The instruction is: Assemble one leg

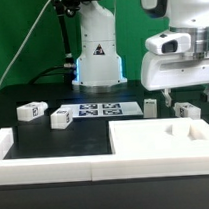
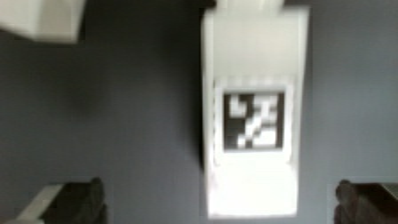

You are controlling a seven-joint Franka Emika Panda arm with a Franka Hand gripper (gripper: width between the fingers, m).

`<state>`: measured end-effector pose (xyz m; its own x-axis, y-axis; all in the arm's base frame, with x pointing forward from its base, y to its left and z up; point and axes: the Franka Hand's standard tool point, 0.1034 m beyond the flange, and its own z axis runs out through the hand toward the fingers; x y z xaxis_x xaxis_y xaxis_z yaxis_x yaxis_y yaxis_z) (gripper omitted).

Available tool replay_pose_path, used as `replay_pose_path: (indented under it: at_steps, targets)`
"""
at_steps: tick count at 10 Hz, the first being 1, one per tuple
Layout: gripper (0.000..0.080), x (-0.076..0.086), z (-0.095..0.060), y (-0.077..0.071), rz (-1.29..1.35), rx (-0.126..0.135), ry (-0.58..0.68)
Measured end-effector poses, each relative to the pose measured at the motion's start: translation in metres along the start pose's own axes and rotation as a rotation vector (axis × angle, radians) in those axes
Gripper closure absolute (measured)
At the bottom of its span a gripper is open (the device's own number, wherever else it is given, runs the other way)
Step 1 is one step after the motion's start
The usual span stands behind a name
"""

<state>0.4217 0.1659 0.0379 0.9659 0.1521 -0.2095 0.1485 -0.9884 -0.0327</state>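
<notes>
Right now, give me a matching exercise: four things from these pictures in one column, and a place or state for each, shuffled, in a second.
Things:
A. gripper
B. marker board
C. large white piece
D. leg in the wrist view

Places or states:
1. seen from above, tag facing up, not gripped
2. foreground of the exterior view, toward its right
3. open, at the exterior view's right
4. lying flat, mid-scene in the exterior view

Pairs: A-3, B-4, C-2, D-1
</notes>
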Motion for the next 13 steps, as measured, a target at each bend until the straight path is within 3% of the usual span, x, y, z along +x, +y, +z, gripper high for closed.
replay_pose_path:
  at_steps: [4, 5, 7, 9, 13]
  targets:
    - [0.0150, 0.007, 0.007, 0.001, 0.005, -0.023, -0.267]
    - [0.0150, 0.001, 0.008, 0.002, 0.005, -0.034, -0.371]
    - [0.0150, 0.006, 0.013, 0.000, 0.006, -0.041, -0.510]
    - [0.0150, 0.001, 0.017, -0.001, 0.000, -0.056, -0.713]
    - [0.0150, 0.008, 0.025, -0.004, -0.003, -0.054, -0.733]
